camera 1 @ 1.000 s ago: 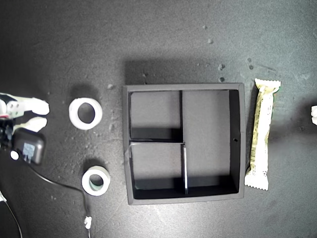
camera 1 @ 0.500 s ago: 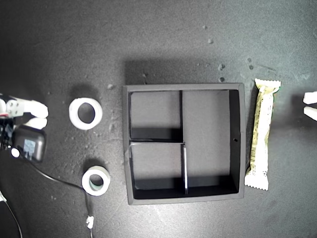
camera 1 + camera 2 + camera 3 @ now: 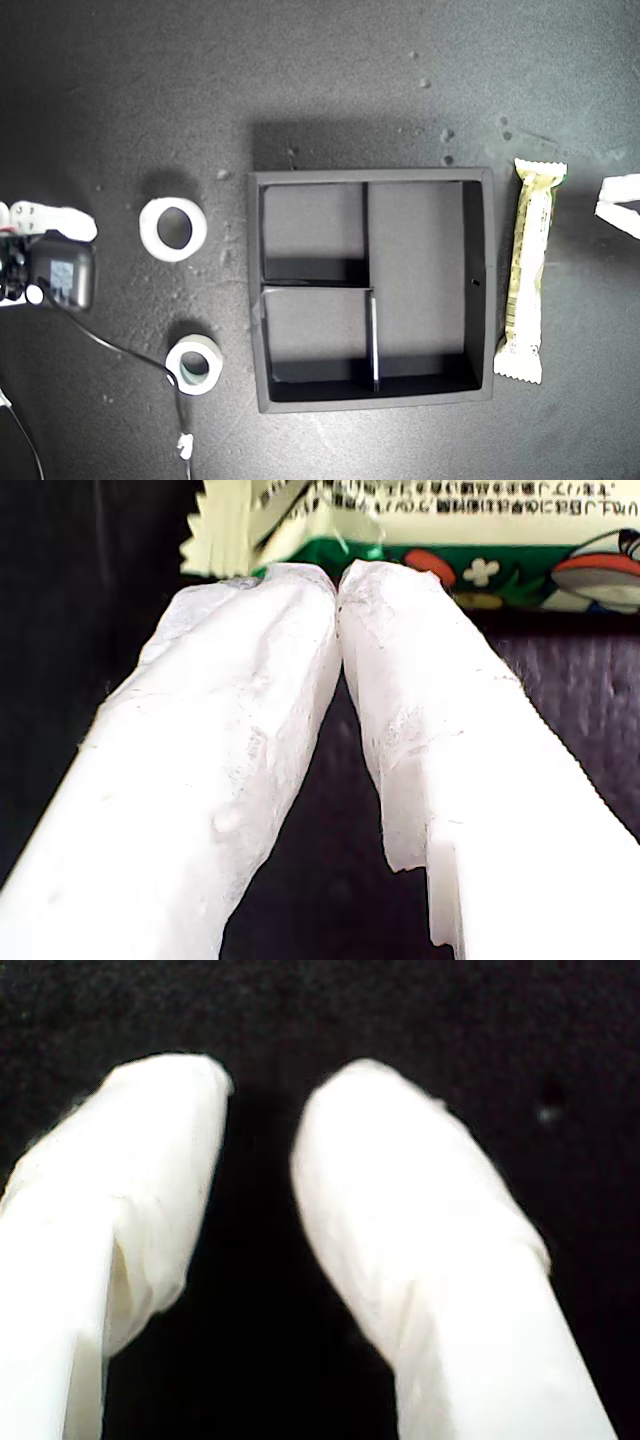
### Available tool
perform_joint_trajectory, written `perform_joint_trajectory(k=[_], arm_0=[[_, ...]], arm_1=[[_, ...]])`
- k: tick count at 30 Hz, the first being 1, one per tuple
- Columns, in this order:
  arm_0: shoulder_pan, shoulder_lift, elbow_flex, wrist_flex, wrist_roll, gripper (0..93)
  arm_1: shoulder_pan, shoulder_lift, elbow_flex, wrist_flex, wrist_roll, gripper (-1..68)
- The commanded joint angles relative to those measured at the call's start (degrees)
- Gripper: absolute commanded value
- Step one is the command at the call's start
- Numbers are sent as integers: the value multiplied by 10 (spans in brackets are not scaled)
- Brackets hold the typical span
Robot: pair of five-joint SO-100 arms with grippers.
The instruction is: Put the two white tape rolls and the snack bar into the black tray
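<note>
The black tray (image 3: 370, 175) sits mid-table with all three compartments empty. Two white tape rolls lie off its side toward the exterior view's left: a wider one (image 3: 173, 229) and one with a greenish core (image 3: 194, 364). The snack bar (image 3: 528, 270) lies along the tray's opposite wall. My first gripper (image 3: 603, 206) reaches in at the exterior view's right edge, shut and empty, with its tips close to the snack bar's (image 3: 430, 520) end. My second gripper (image 3: 85, 235) is at the exterior view's left edge, beside the wider roll. Its fingers (image 3: 160, 1150) stand apart over bare table.
A black camera module (image 3: 60, 280) rides on the second arm. Its thin black cable (image 3: 120, 360) trails past the greenish-core roll to a small white connector (image 3: 180, 445). White specks dot the dark table behind the tray.
My first gripper has come in from the exterior view's right edge toward the snack bar's upper end. The second arm has shifted slightly, its camera module now lower in the picture.
</note>
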Motion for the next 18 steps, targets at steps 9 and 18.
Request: perform_joint_trajectory(k=[9, 18], arm_0=[[-33, 28, -9, -184, 191, 145], [-25, -44, -103, -245, 249, 153]], arm_1=[[-52, 4, 6, -71, -148, -3], [-94, 4, -26, -40, -171, -2]])
